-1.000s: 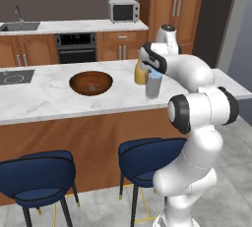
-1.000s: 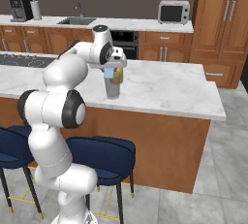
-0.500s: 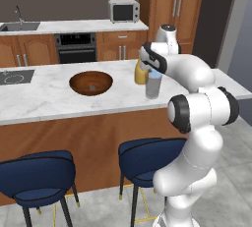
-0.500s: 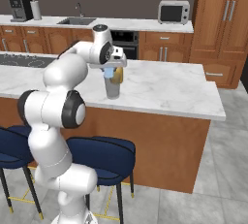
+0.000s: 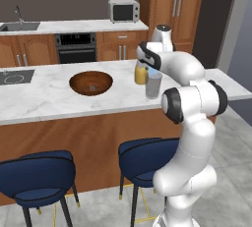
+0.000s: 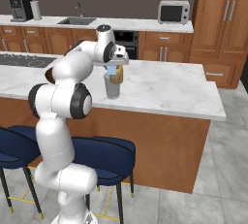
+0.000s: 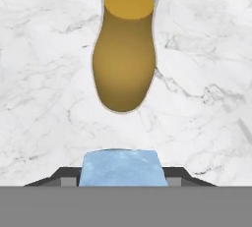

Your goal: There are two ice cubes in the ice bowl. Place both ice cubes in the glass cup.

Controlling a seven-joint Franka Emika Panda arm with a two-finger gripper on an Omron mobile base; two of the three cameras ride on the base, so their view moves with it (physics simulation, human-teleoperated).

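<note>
My gripper (image 6: pixel 113 68) is shut on a pale blue ice cube (image 7: pixel 120 168), which sits between the two dark fingertips (image 7: pixel 63 176) at the bottom of the hand view. The gripper (image 5: pixel 152 70) hangs just above the clear glass cup (image 5: pixel 153 85) (image 6: pixel 112 88) on the marble counter. The dark reddish-brown ice bowl (image 5: pixel 91 82) stands to the left of the cup, well apart from the gripper. A faint pale patch lies on its floor, too small to tell what it is.
A yellow-orange bottle (image 7: pixel 124 54) (image 5: pixel 141 74) stands right beside the cup, close to the gripper. The marble counter (image 5: pixel 44 98) stretches left to a cooktop (image 5: pixel 12 77). Blue stools (image 5: pixel 39 174) stand in front of the counter.
</note>
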